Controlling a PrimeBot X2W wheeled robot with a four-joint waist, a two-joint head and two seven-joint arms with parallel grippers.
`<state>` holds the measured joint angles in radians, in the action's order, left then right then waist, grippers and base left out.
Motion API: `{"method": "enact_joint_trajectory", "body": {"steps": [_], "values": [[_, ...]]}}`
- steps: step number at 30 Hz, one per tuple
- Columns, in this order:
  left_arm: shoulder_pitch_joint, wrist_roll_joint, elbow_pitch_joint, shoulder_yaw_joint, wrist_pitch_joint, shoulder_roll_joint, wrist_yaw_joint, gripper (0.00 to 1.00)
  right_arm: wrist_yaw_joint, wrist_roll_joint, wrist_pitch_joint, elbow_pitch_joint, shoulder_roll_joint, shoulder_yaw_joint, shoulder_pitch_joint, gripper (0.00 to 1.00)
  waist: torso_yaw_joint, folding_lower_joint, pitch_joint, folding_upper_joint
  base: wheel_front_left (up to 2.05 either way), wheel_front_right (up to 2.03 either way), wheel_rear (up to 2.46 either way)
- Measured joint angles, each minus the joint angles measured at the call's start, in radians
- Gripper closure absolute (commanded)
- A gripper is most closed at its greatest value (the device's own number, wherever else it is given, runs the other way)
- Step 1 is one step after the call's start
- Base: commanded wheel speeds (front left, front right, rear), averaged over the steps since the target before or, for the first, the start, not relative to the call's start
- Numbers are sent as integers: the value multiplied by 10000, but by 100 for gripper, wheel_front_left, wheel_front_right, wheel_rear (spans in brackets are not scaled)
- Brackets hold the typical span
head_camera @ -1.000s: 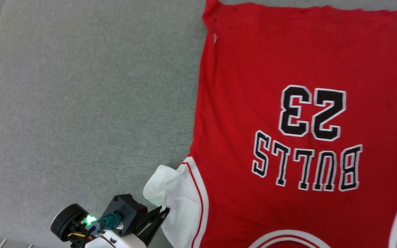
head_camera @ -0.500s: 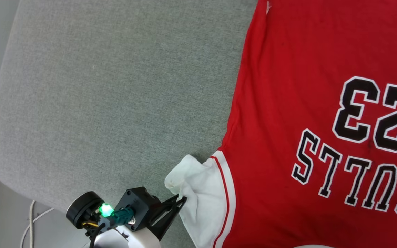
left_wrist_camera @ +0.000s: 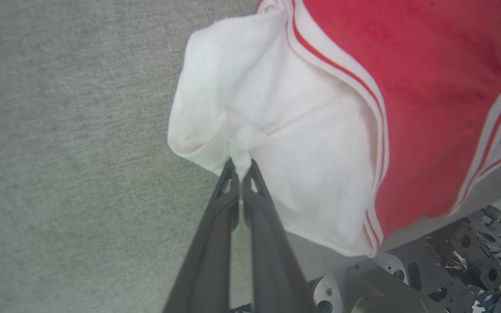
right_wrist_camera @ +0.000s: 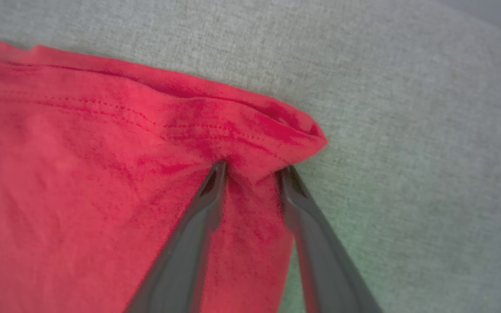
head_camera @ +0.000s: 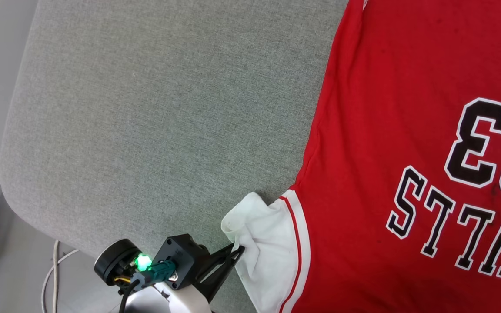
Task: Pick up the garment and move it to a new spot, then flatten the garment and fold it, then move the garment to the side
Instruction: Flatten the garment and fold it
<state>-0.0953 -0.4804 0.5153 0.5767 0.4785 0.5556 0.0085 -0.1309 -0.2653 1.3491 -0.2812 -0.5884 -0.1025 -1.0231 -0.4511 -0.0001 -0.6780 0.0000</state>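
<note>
The garment [head_camera: 385,130], a red jersey with black "BULLS" and number lettering, lies flat and upside down to me on the grey cushion [head_camera: 168,130]. Its white sleeve [head_camera: 268,243] is bunched at the lower middle of the head view. My left gripper [head_camera: 239,251] is shut on that sleeve's edge. In the left wrist view the left gripper [left_wrist_camera: 240,165] pinches a fold of the white sleeve [left_wrist_camera: 285,130]. In the right wrist view my right gripper [right_wrist_camera: 254,170] stands open, its fingers straddling the crumpled red hem corner [right_wrist_camera: 276,126] and pressing on the cloth.
The cushion's rounded left edge [head_camera: 11,143] drops to a pale floor, where a white cable [head_camera: 55,269] lies. Bare grey cushion stretches left of the jersey. My own base [left_wrist_camera: 450,261] shows below the cushion's near edge in the left wrist view.
The head camera has swung, so the whole picture slid to the right and the cushion's left edge came in. My left gripper keeps its hold on the white sleeve.
</note>
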Motion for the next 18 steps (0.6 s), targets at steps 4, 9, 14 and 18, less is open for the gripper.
{"method": "enact_joint_trajectory", "body": {"steps": [4,9,14,18], "values": [[-79,-6,-117,12,-40,-21,0,100,0,-59,119,115,-19,-50,248,100,0,0,61,0,0,0,0],[-108,-4,-261,8,-65,-13,8,100,0,-84,109,125,59,-117,667,100,151,0,342,0,0,0,0],[-116,-23,-332,-71,-17,79,94,100,0,-259,-96,-33,142,-109,1318,100,431,0,821,0,0,0,0],[-41,-84,-395,-163,63,234,182,100,0,-497,-276,-63,165,58,2122,100,749,0,1331,0,0,0,0]]}}
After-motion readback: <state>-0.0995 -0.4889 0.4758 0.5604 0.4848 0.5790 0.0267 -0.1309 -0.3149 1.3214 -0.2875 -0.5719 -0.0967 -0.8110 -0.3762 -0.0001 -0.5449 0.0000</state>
